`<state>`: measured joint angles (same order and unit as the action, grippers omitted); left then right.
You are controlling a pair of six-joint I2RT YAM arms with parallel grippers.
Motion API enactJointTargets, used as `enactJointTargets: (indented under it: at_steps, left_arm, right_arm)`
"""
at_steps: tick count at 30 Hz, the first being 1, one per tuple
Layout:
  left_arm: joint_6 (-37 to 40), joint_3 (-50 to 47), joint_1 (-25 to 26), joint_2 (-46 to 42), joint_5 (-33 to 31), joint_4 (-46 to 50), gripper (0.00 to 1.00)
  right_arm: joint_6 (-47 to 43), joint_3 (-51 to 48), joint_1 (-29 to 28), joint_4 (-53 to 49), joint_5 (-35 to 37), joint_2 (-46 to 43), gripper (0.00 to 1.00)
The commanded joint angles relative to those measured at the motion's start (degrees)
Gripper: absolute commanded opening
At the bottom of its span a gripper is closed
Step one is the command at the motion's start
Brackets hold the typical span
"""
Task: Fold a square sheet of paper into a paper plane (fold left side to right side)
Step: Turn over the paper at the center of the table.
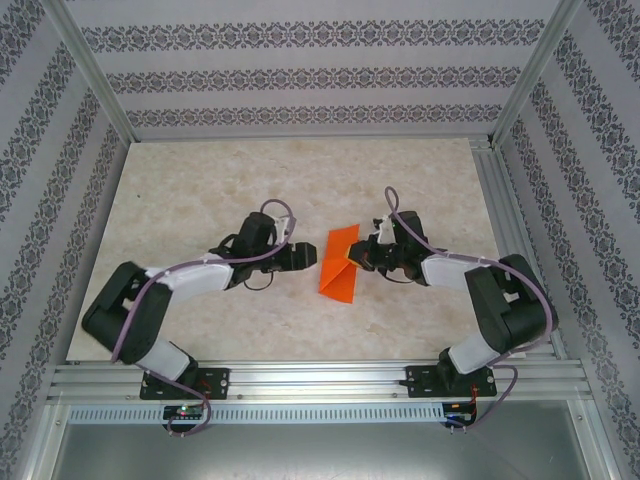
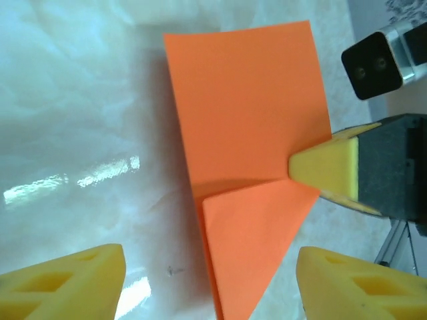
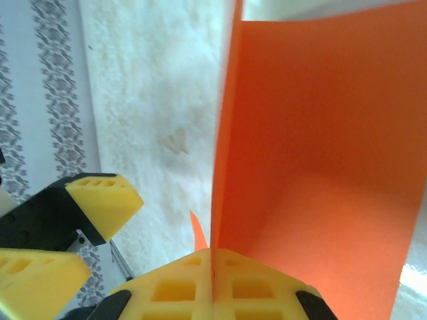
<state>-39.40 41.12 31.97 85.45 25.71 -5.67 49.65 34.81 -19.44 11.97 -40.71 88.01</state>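
Square sheet of paper, orange, partly folded. It lies at the centre of the table, with a triangular flap doubled over at its 6 o'clock end.

Right gripper sits at the paper's 3 o'clock. Its jaws are clamped together on the paper's right edge, and the right wrist view shows the pinch.

Left gripper sits at the paper's 9 o'clock. Its jaws are spread wide and hold nothing, with the tips just beside the left edge.
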Motion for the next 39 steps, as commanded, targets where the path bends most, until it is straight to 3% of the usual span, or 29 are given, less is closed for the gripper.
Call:
enactJointTargets:
  at_steps: [1, 3, 8, 15, 25, 32, 39]
  left_arm:
    - [-0.4, -1.5, -1.8, -8.0, -1.6, 3.6, 0.86]
    - [-3.0, -2.7, -2.9, -12.9, -1.2, 3.6, 1.00]
    - [-17.9, -7.2, -7.4, -20.2, 6.8, -10.8, 1.00]
    - [-29.5, -5.4, -7.7, -20.9, 15.3, -32.8, 1.00]
    - [-28.7, 0.0, -5.2, -19.9, 18.7, -34.5, 0.97]
    - [-28.3, 1.2, -3.5, -18.4, 19.7, -35.5, 0.80]
    - [-28.2, 1.3, -3.3, -18.3, 19.5, -36.0, 0.41]
  right_arm:
    - [-0.3, 3.6, 1.8, -0.5, -1.2, -5.3, 0.00]
    - [-0.3, 5.3, 3.0, -1.0, -2.3, -8.3, 0.00]
    - [0.4, 10.4, 5.0, 0.7, -5.3, -14.0, 0.00]
    - [1.1, 19.0, 4.2, -0.1, -8.2, -17.1, 0.00]
    - [2.8, 24.8, -3.8, 0.8, -7.1, -16.7, 0.00]
    - [5.6, 25.9, -6.5, 5.9, -7.9, -15.2, 0.00]
    - [4.4, 25.7, -6.6, 4.6, -7.8, -15.3, 0.00]
